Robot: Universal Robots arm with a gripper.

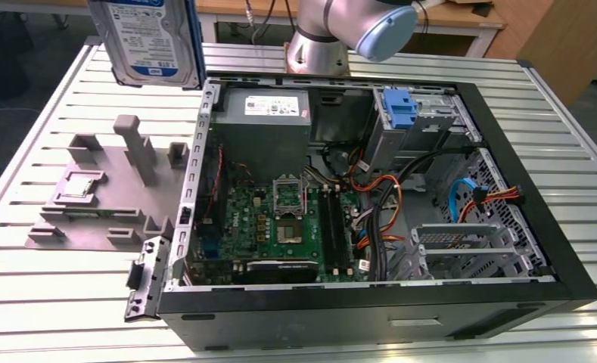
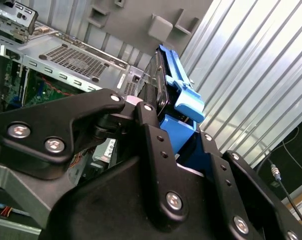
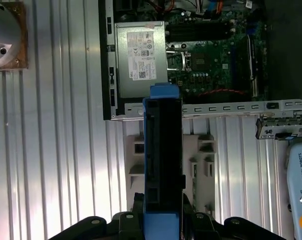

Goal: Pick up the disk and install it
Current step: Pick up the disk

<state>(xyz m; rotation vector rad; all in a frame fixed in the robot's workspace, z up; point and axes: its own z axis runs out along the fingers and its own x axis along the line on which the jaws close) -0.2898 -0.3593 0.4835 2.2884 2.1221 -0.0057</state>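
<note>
While fingers clamp the disk, aloft, beside computer case

Disk is clear of the table, up in the air at the exterior view's upper left. It sits outside the case, near the case's far corner on that side. I see its flat face toward that camera: silver-grey body, white-and-blue label, blue carrier strip along the edge nearer the case. It stands on edge, slightly tilted, and its top runs out of frame. In the first wrist view the disk shows edge-on, a dark narrow side between blue rails. In the second wrist view the gripper clamps the carrier's blue end.
</note>
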